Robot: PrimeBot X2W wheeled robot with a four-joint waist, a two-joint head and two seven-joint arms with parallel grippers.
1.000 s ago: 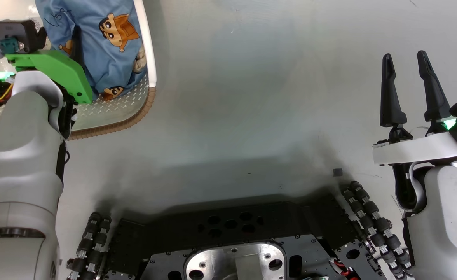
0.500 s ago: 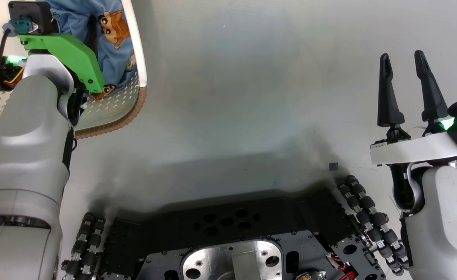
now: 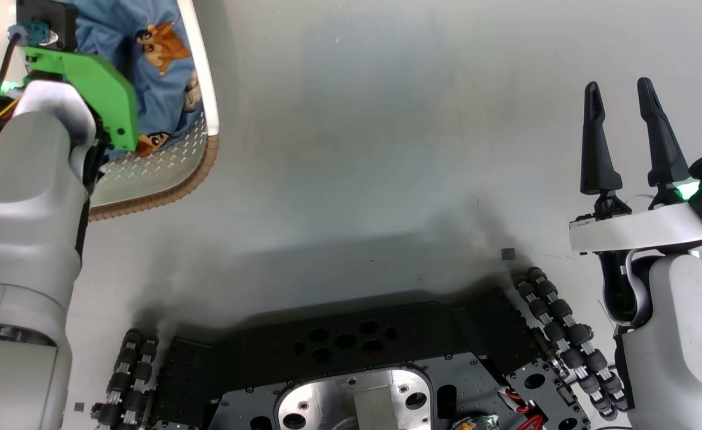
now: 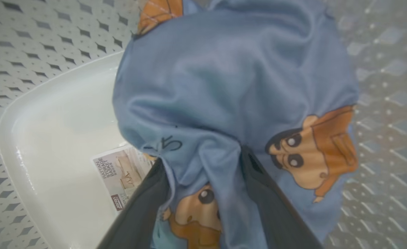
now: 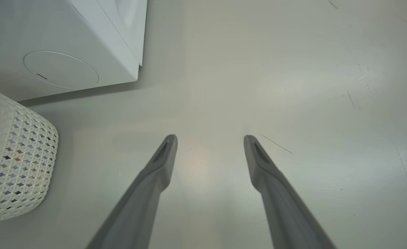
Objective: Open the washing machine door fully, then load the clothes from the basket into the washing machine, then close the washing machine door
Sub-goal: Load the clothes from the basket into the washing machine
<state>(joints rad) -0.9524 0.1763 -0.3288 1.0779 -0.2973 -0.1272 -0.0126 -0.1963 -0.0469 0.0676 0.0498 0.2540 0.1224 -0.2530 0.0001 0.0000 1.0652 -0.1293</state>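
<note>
One cream-white perforated plastic basket [image 3: 166,173], upper left in the head view; one heap of light blue cartoon-print clothes [image 4: 224,86]; one white washing machine [image 5: 68,41]; two dark-fingered grippers: left gripper [image 4: 203,160], right gripper [image 5: 209,138].

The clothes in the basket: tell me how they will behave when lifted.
Probably floppy: the clothes bunch in soft folds and drape between the fingers of the open left gripper. Likely light for their bulk, being thin fabric. A pinched fold may let the rest hang and trail.

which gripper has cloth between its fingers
The left gripper: light blue clothes bunch between its fingers; the right gripper hangs open above the floor.
</note>
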